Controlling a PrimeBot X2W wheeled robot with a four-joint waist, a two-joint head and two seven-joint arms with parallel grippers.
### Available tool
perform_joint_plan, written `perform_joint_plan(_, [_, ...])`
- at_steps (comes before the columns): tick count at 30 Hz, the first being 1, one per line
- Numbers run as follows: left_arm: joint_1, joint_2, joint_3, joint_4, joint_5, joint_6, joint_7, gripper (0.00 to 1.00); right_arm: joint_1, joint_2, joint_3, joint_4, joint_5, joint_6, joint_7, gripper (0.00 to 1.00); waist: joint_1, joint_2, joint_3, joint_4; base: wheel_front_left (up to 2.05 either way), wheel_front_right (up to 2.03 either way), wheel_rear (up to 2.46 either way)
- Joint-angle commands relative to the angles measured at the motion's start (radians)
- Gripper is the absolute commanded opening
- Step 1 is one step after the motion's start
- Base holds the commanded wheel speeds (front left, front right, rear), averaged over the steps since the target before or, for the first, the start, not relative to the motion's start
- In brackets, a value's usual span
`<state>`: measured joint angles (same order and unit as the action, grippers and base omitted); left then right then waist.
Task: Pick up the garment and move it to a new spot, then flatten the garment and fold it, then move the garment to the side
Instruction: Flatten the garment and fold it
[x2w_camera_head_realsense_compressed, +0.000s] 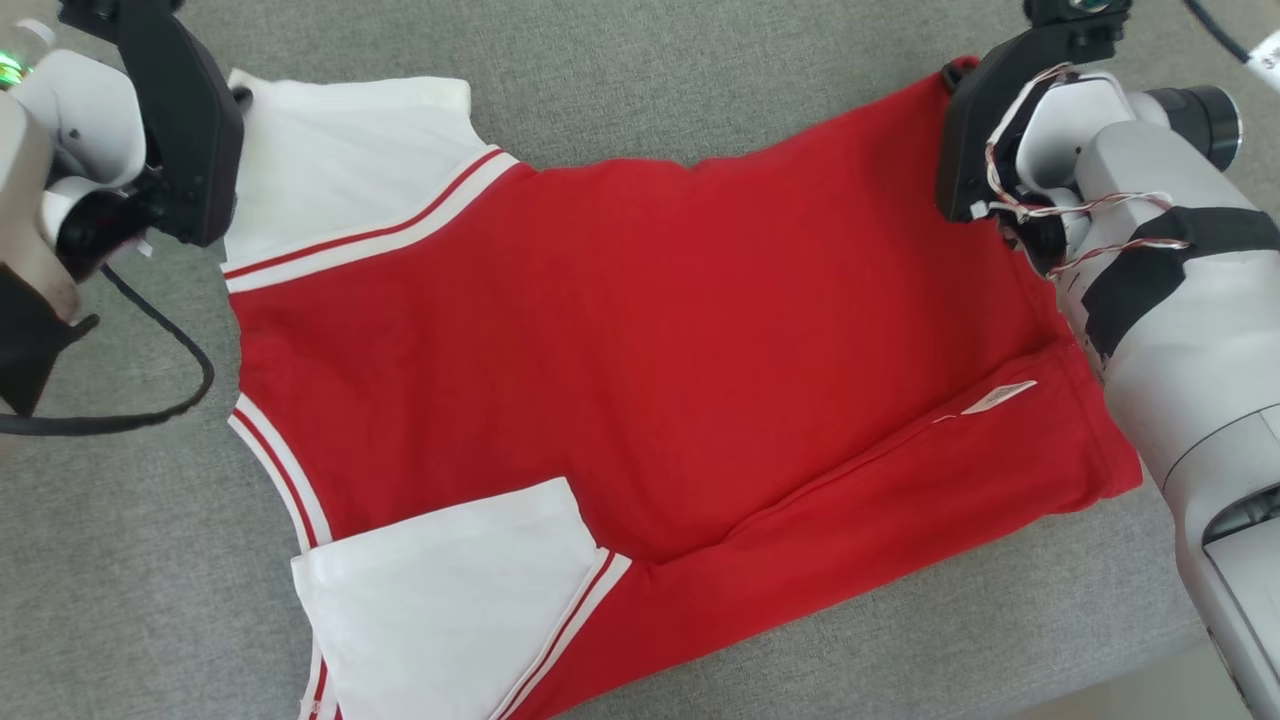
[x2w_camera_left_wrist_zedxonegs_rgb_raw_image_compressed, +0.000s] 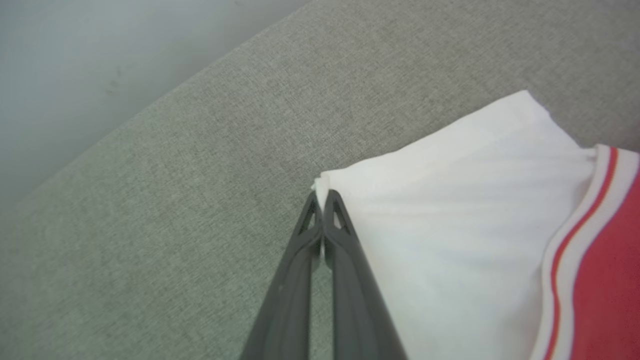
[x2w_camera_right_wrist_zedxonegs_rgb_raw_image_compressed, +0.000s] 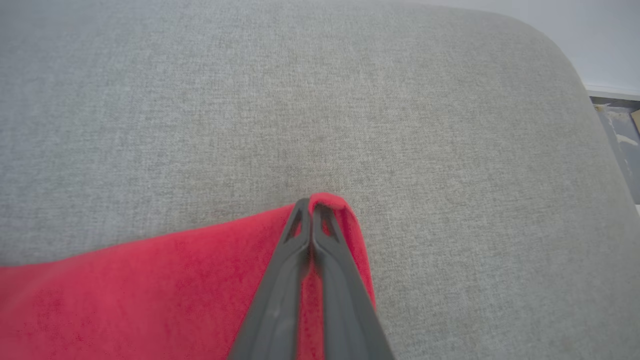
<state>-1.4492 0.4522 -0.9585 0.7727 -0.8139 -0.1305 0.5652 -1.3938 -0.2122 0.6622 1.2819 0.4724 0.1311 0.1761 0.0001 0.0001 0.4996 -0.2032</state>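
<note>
- Two grippers are seen closed on cloth. The left gripper (x2w_camera_left_wrist_zedxonegs_rgb_raw_image_compressed: 322, 196) is pinched on the far corner of a white sleeve (x2w_camera_left_wrist_zedxonegs_rgb_raw_image_compressed: 450, 235), and a sliver of white fabric is caught between its fingertips.
- The right gripper (x2w_camera_right_wrist_zedxonegs_rgb_raw_image_compressed: 311, 204) is clamped on the far right hem corner (x2w_camera_right_wrist_zedxonegs_rgb_raw_image_compressed: 334, 201) of the garment, and the red edge is curled over its fingertips.
- The garment (x2w_camera_head_realsense_compressed: 640, 340), a red shirt with white sleeves and red-and-white striped trim, is spread across the middle of the grey upholstered surface (x2w_camera_head_realsense_compressed: 700, 90). The sleeves are turned to the left and the hem to the right.
- Its far edge is held at both ends by the grippers, and the body is laid mostly flat.
- A second white sleeve (x2w_camera_head_realsense_compressed: 450, 600) is laid at the near left, partly over the red body.
- A long fold is seen along the near right side, and a small white label (x2w_camera_head_realsense_compressed: 998, 397) is exposed beside it.
- A black cable (x2w_camera_head_realsense_compressed: 170, 350) is looped on the surface left of the garment, and the pale right forearm (x2w_camera_head_realsense_compressed: 1190, 400) is placed beside the hem at the right.
</note>
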Motion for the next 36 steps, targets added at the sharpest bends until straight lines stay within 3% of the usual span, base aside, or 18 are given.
perform_joint_plan(1, [-0.013,0.018,-0.016,-0.005,0.004,0.0,-0.033,0.0,0.001,-0.002,-0.018,0.003,0.018,-0.001,-0.019,0.0,-0.0001,-0.0001,-0.008,0.003,0.0,0.0,0.0])
perform_joint_plan(10, [-0.056,0.05,-0.051,-0.009,0.005,0.0,-0.196,0.0,0.045,-0.019,-0.094,-0.038,0.137,-0.001,-0.063,0.0,-0.0001,-0.0001,-0.031,0.021,0.0,0.0,0.0])
perform_joint_plan(15, [-0.069,0.051,-0.073,-0.007,-0.006,0.0,-0.289,0.0,0.087,-0.091,-0.072,-0.119,0.208,-0.001,-0.041,0.0,-0.0001,-0.0001,-0.048,0.045,0.0,0.0,0.0])
perform_joint_plan(20, [-0.021,0.057,-0.085,-0.037,-0.093,0.0,-0.311,0.0,0.16,-0.162,-0.048,-0.222,0.32,-0.001,0.004,0.0,-0.0001,-0.0001,-0.076,0.072,0.0,0.0,0.0])
perform_joint_plan(29, [0.122,0.164,-0.103,-0.245,-0.175,0.002,-0.412,0.0,0.321,-0.292,0.056,-0.415,0.495,-0.001,0.042,0.0,-0.0001,-0.0001,-0.166,0.107,0.0,0.0,0.0])
perform_joint_plan(32, [0.191,0.211,-0.097,-0.354,-0.187,0.033,-0.432,0.0,0.362,-0.33,0.082,-0.454,0.542,-0.001,0.048,0.0,-0.0001,-0.0001,-0.193,0.119,0.0,0.0,0.0])
perform_joint_plan(36, [0.301,0.287,-0.091,-0.538,-0.212,0.107,-0.456,0.0,0.41,-0.372,0.113,-0.503,0.595,-0.001,0.052,0.0,-0.0001,-0.0001,-0.22,0.134,0.0,0.0,0.0])
